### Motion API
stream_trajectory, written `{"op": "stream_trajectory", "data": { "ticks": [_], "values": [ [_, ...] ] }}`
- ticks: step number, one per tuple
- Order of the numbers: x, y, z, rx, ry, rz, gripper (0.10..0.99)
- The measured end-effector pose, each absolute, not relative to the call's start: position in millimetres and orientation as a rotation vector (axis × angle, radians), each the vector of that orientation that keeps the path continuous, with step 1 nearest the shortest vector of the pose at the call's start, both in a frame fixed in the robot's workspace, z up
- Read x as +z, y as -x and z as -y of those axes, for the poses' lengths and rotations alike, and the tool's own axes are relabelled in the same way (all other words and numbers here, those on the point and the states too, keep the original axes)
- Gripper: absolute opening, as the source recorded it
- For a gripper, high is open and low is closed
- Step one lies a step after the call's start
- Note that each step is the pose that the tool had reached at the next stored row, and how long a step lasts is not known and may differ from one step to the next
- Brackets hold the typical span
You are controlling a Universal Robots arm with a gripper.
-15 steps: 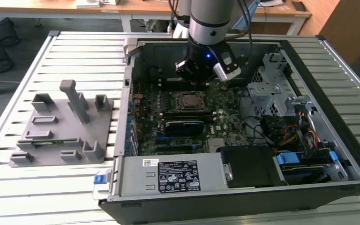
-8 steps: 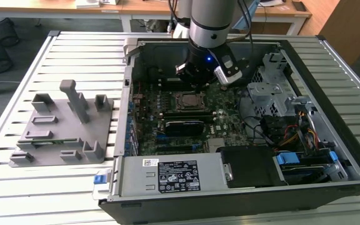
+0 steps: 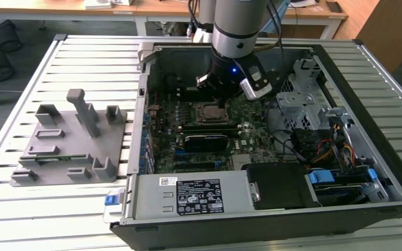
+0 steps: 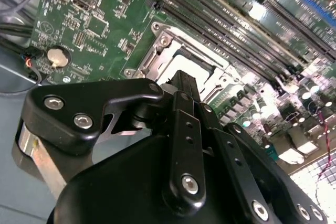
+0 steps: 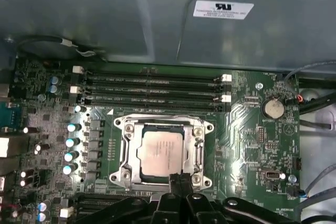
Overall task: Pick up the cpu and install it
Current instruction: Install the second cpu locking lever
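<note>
A: Black linkage gripper (image 5: 181, 178) sits closest to our lens; fingers look pinched together, gripping nothing; tips hang just over the socket edge.

B: Agreed; small square pale-silver cpu (image 5: 159, 152) lies flat inside the dark metal-framed socket (image 5: 129, 153); we judge it light, stiff, fragile underneath; take it by the edges only.

A: Open black computer case (image 3: 386, 137) holds the green motherboard (image 3: 253, 137); grey fixture (image 3: 61, 152) sits outside.

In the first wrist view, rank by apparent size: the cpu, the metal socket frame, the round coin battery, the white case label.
Largest to smallest:
1. metal socket frame
2. cpu
3. white case label
4. round coin battery
The label sits farther away, so its rank is unsure.
</note>
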State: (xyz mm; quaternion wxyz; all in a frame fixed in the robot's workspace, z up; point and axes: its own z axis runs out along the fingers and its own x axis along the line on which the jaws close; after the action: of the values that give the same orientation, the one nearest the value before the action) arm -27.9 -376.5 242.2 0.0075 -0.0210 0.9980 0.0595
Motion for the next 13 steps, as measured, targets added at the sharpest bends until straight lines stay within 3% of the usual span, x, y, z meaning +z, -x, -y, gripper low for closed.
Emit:
{"op": "stream_trajectory", "data": {
  "ticks": [13],
  "values": [
    [239.8,28.2,392.2,0.186,0.065,-3.121,0.106]
  ]
}}
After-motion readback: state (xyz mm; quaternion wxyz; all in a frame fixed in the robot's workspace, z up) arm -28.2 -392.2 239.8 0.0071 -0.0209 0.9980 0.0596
